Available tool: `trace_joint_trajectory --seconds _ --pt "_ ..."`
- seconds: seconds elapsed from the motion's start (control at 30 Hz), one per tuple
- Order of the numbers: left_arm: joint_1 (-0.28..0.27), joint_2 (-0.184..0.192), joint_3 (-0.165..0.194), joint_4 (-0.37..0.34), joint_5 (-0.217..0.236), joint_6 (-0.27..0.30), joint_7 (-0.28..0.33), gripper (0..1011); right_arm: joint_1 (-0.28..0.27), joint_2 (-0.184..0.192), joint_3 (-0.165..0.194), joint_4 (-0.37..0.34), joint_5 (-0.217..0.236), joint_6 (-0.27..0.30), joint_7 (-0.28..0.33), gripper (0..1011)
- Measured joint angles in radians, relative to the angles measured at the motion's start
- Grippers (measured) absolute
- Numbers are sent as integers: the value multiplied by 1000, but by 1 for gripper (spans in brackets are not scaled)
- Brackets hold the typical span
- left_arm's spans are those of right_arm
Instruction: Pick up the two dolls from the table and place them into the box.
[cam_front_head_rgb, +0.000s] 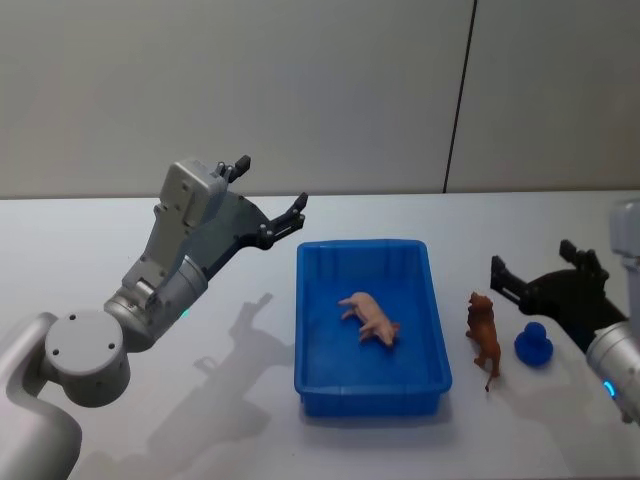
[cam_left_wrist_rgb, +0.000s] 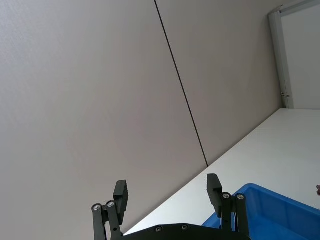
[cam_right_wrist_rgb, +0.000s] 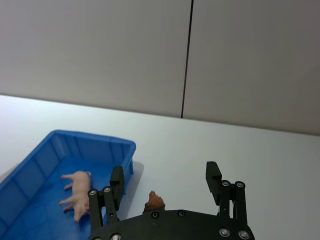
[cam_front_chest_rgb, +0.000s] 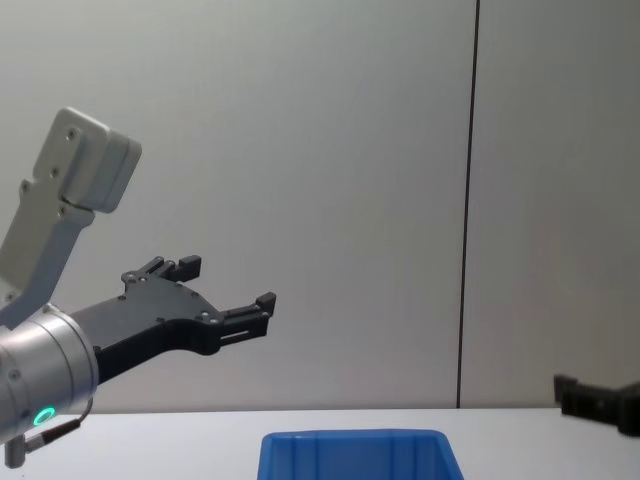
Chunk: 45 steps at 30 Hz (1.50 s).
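1. Head view.
   - My left gripper (cam_front_head_rgb: 270, 188) hangs in the upper left of the frame, above the table (cam_front_head_rgb: 200, 250). Its fingers are spread wide and hold nothing. It is off the far left corner of the box (cam_front_head_rgb: 362, 243).
   - The pink doll (cam_front_head_rgb: 370, 318) lies inside the box, near the middle of the floor.
   - The brown doll (cam_front_head_rgb: 483, 335) stands on the table just right of the box's right wall, not touching it. Its long axis runs up and down the frame, parallel to that wall.
   - A small blue toy (cam_front_head_rgb: 534, 346) sits just right of the brown doll.
   - My right gripper (cam_front_head_rgb: 533, 262) is at the right edge, spread wide and empty. The brown doll lies below and left of it.

2. Left wrist view.
   - My left fingers (cam_left_wrist_rgb: 120, 192) stand well apart with nothing between them. A corner of the box (cam_left_wrist_rgb: 270, 210) shows beyond them.

3. Right wrist view.
   - My right fingers (cam_right_wrist_rgb: 213, 174) are wide apart. The top of the brown doll (cam_right_wrist_rgb: 154, 201) shows between them, close to the gripper body. The box lies to the left of it.

4. Chest view.
   - The left gripper (cam_front_chest_rgb: 228, 283) is mid-left, well above the box rim (cam_front_chest_rgb: 350, 437). The right gripper enters low at the right edge.

5. Assessment.
   - One doll is in the box.
   - The right arm is much the nearer to the brown doll. The grasp should close across the doll's narrow body, not along its long axis.
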Motion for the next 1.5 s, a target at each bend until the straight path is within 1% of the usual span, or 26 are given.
trace_joint_trajectory --seconds 0.37,0.63,0.87,1.13,1.5 --pt "4 2 -1 -4 3 -2 11 1001 -3 -31 -26 41 -38 52 -25 1001" --pt "5 3 -2 -5 4 -3 14 1001 -3 -47 -34 71 -49 76 -45 1001" --pt "5 4 -2 -5 5 -3 16 1001 1 -62 -36 111 -48 87 -60 1001" --pt "6 4 -2 -6 5 -3 17 1001 12 -75 -34 150 -37 85 -66 1001" --pt "6 4 -2 -6 5 -3 18 1001 40 -97 -32 220 -18 63 -39 1001"
